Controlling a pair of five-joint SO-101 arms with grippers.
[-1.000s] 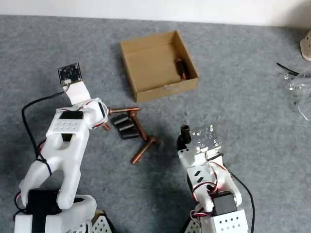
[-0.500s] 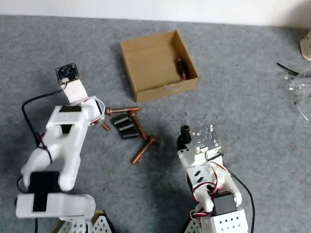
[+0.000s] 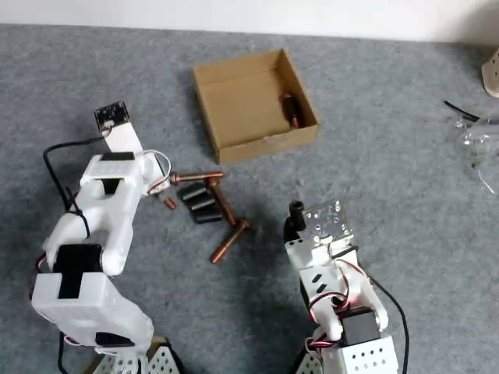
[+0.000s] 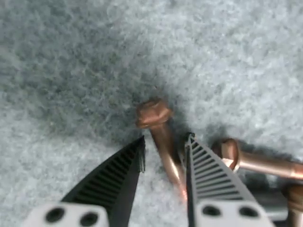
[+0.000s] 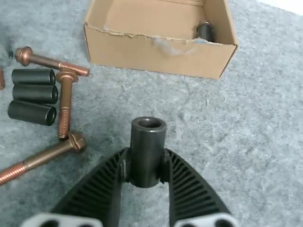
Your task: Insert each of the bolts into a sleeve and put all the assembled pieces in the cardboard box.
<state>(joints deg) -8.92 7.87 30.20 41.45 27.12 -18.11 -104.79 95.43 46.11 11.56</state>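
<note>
My left gripper (image 4: 165,140) sits spread around a bolt (image 4: 154,114); the shank lies off-centre, close to one jaw. Right gripper (image 5: 146,163) pinches a sleeve (image 5: 148,137).

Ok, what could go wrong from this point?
1. The bolt lies off-centre between the open left jaws, near one of them; closing might twist it instead of gripping squarely.
2. Another bolt lies just outside that jaw and could get nudged.
3. The right jaws pinch the sleeve away from its open end, so insertion force may tip it.
</note>
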